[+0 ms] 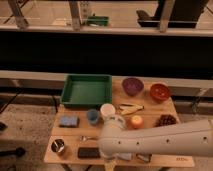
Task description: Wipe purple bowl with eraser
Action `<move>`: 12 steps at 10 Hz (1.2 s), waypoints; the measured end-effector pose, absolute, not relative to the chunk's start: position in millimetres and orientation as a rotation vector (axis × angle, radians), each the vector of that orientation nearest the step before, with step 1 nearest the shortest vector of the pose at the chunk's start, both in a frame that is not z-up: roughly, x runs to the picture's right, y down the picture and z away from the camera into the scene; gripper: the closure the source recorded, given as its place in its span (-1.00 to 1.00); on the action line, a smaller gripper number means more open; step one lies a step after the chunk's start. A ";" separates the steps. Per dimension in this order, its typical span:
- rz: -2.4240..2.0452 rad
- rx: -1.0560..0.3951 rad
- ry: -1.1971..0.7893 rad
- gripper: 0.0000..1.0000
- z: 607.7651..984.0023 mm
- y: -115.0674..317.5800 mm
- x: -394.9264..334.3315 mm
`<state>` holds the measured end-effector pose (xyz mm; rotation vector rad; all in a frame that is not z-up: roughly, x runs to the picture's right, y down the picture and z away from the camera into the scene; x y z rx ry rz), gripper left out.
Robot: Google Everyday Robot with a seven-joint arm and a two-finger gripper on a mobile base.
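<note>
The purple bowl (132, 86) stands at the back of the wooden table (172, 159), right of centre. The eraser (89, 152), a dark flat block, lies near the front edge on the left. My white arm (160, 140) reaches in from the right across the front of the table. Its thick end hides most of the gripper (111, 161), which hangs low at the front edge just right of the eraser. Nothing shows in its grasp, and the eraser lies free on the table. The gripper is far from the purple bowl.
A green tray (87, 90) sits at the back left and an orange-red bowl (160, 92) beside the purple one. A blue sponge (69, 121), blue cup (92, 116), white cup (107, 110), banana (131, 107) and orange (136, 121) crowd the middle, and a metal cup stands at the front left corner.
</note>
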<state>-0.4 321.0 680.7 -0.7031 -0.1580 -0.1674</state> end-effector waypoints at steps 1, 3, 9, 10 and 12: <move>-0.169 -0.701 -0.157 -0.60 682.7 324.4 -2.4; -0.168 -0.691 -0.156 -0.60 684.1 319.6 -1.2; -0.197 -0.664 -0.184 -0.60 693.2 313.3 -25.8; -0.206 -0.658 -0.189 -0.60 695.7 315.9 -29.0; -0.222 -0.652 -0.199 -0.60 702.8 322.0 -35.5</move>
